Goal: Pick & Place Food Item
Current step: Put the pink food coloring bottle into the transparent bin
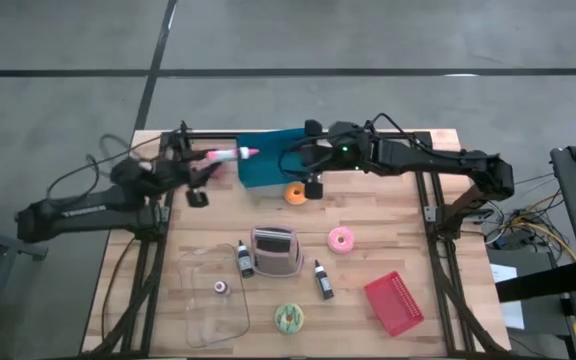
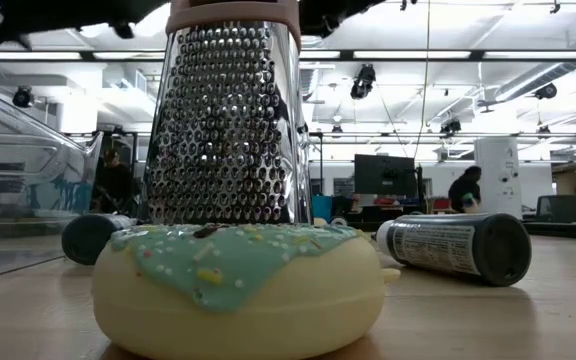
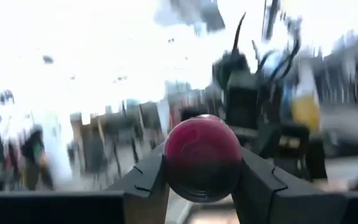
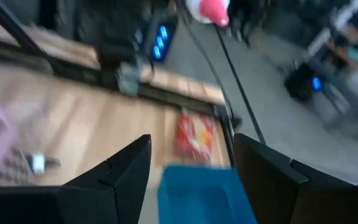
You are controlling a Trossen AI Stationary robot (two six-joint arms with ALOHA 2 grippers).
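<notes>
My left gripper [image 1: 211, 160] is at the far left of the table, shut on a white food item with a pink tip [image 1: 236, 154]. In the left wrist view the item's round red end [image 3: 202, 155] fills the gap between the fingers. A teal bin [image 1: 268, 160] stands at the far middle, and the pink tip reaches its left edge. My right gripper [image 1: 313, 186] hangs open at the bin's near right corner, beside an orange doughnut [image 1: 295, 193] on the table. The right wrist view shows the blue bin [image 4: 204, 193] below the open fingers and the pink tip [image 4: 211, 9] farther off. My left gripper pinches the food item between its two fingers, one on each side of it [image 3: 166, 163]. The fingers lie along the item, which sticks out past them toward the table's right, pink tip [image 1: 252, 152] leading. It is lifted clear of the table, about level.
A metal grater [image 1: 276, 250], two dark bottles [image 1: 245, 258] [image 1: 323, 280], a pink doughnut [image 1: 341, 239], a green-iced doughnut [image 1: 288, 318], a red basket [image 1: 395, 303] and a clear container [image 1: 213, 300] are spread over the near half. In the low view the green-iced doughnut [image 2: 238, 275] fills the foreground.
</notes>
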